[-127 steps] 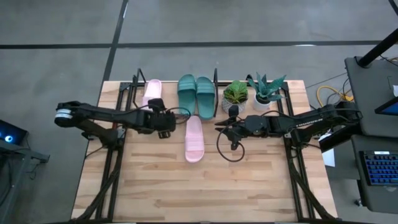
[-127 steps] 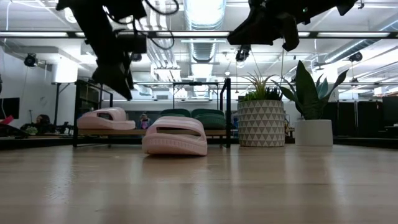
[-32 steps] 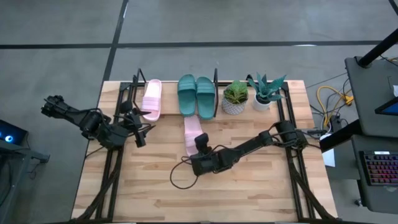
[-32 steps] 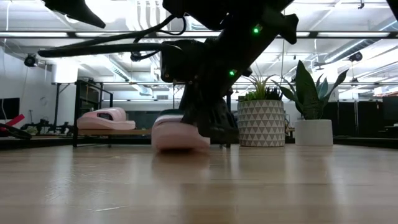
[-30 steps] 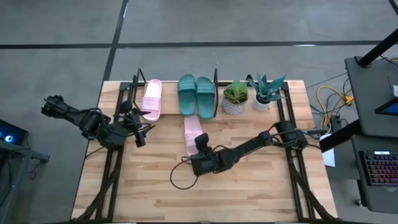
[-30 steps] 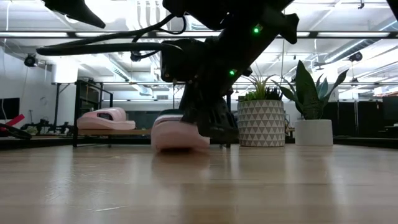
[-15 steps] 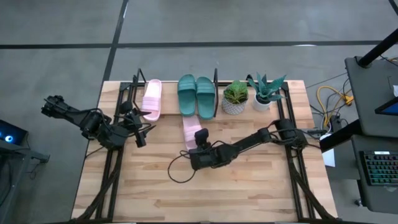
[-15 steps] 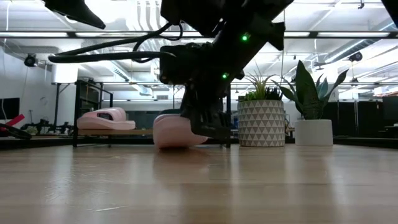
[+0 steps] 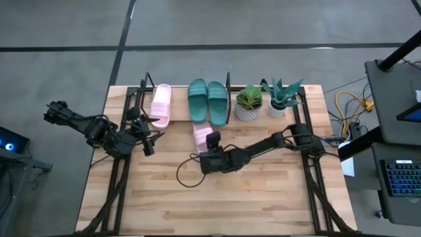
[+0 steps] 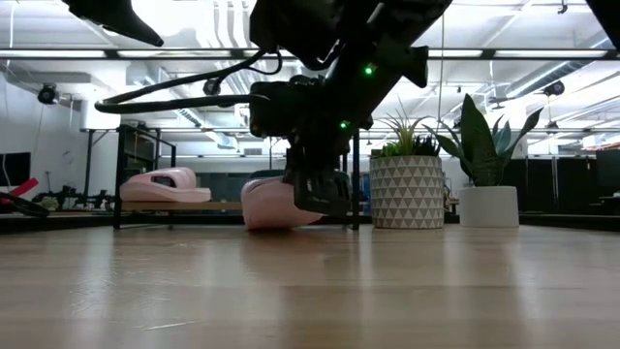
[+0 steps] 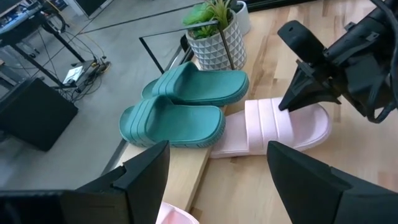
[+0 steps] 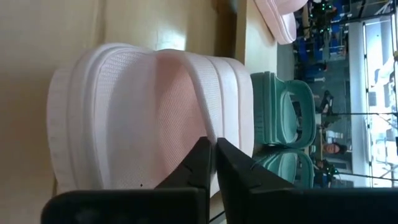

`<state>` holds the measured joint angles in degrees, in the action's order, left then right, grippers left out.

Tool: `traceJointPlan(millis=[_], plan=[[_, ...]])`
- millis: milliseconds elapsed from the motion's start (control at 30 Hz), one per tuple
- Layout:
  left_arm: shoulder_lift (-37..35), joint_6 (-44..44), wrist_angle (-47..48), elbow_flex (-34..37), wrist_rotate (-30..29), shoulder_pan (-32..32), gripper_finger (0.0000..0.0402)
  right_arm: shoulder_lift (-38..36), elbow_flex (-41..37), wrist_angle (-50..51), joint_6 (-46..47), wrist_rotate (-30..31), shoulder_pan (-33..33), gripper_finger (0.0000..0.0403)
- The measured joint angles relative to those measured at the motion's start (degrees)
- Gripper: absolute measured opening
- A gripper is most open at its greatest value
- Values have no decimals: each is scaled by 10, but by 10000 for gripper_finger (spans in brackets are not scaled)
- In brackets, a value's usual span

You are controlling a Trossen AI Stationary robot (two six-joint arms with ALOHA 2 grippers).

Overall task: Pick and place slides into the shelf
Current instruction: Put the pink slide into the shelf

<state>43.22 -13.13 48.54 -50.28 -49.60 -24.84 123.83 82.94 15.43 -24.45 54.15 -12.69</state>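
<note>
One pale pink slide and two teal slides lie on the shelf at the table's far edge. The second pink slide lies on the table just in front of the shelf. Its far end is at the board's front edge beside a teal slide. My right gripper stands over this slide's near end, shut on it. My left gripper waits open above the table's left side, touching nothing. My right gripper pinches the edge of the pink slide's strap, between both fingers. One finger is under the strap and one on top of it. It comes slanting down from the near side. The slide's far end stays low by the shelf.
Two small potted plants stand right of the shelf at the far edge. Black arm frames run along both table sides. A loose cable trails from the right arm over the table's middle. Bare wood lies toward the near edge.
My right gripper has moved left and down, closing on the pink slide. The slide has slid with it toward the shelf, its far end now at the board's front edge. Its near end looks a little raised in the low view.
</note>
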Motion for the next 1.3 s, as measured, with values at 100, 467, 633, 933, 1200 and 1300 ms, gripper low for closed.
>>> traceJointPlan(millis=[100, 467, 633, 933, 1200, 1300], plan=[[-3, 0, 1, 0, 0, 0, 254, -1, 1, 2, 0, 0, -4, 9], [-20, 0, 1, -6, 0, 0, 254, -14, 79, 4, -41, 41, -49, 9], [-36, 0, 0, -6, 0, 0, 254, -26, 118, 6, -42, 61, -56, 8], [-66, -16, -16, -6, -3, 0, 254, -27, 203, -1, -83, 101, -44, 8], [-134, -7, -78, -6, -3, 0, 254, -27, 203, -117, -119, 64, 17, 8], [-157, 0, -81, -6, -2, 0, 254, -27, 201, -127, -98, 15, 39, 8]])
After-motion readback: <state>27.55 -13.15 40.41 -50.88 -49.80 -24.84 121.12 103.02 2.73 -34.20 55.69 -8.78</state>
